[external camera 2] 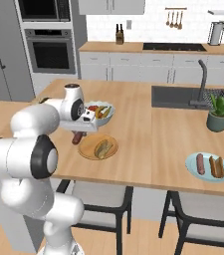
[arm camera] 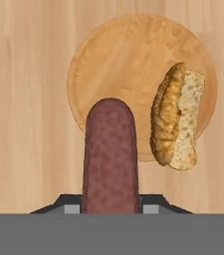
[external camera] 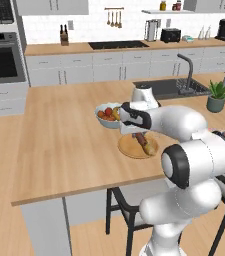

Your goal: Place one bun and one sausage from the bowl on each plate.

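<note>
From the left base view, I see my white arm reaching out over the long wooden counter. Just past it sits the flat round tan-orange plate with a golden-tan bread bun on it, and a reddish-brown sausage shows there too. The arm hides the fingers here, so I cannot tell from this side whether that sausage is lying down or being held. The pale blue-grey fruit bowl sits just behind the plate.

From the right base view, the gripper hangs beside the near-left edge of the tan-orange plate, and the dark sausage pokes down from it, above the counter. The bun lies alone on that plate. Far off to the right, the pale blue-green plate already has one sausage and one bun side by side (that one looks finished to me). A little green plant in a grey pot stands behind it.

From the hand view, the sausage stands right between my two dark fingertips, which are squeezed tight on it. It covers the near edge of the tan-orange plate. The bun lies on the right side of the plate, split open, apart from the sausage.

So I think I am on the last step: putting this sausage on the second plate. Next I should move a bit further over the bare part of the plate, go down low, then let go, keeping off the bun.
</note>
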You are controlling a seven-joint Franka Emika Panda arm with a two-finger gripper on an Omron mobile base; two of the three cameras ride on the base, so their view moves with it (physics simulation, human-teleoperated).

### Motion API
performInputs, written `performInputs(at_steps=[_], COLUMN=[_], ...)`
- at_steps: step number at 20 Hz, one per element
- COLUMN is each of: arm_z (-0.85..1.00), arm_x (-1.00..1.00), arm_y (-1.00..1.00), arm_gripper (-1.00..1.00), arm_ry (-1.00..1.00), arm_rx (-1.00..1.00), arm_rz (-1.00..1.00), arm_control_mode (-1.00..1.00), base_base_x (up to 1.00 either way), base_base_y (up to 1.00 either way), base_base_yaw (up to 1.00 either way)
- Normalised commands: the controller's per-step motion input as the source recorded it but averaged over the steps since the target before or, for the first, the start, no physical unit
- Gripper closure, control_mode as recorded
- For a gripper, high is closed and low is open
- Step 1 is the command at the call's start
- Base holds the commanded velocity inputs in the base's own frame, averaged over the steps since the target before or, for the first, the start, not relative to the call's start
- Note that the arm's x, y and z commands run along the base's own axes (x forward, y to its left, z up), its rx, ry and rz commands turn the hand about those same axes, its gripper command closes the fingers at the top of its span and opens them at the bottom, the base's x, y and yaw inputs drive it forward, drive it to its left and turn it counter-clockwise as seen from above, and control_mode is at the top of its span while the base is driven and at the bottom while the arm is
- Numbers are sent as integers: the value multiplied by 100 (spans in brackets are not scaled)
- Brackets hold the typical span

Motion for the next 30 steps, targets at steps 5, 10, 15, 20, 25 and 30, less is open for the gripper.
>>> performInputs(at_steps=[5,10,15,20,25,30], arm_z=[-64,-43,-38,-33,-9,-25], arm_x=[54,22,10,17,29,29], arm_y=[0,0,0,0,0,0], arm_gripper=[100,100,100,100,100,100], arm_ry=[5,0,0,0,0,0], arm_rx=[0,0,0,0,0,0], arm_rz=[0,0,0,0,0,0], arm_control_mode=[-100,-100,-100,-100,-100,-100], base_base_x=[0,0,0,0,0,0], base_base_y=[0,0,0,0,0,0], base_base_yaw=[0,0,0,0,0,0])
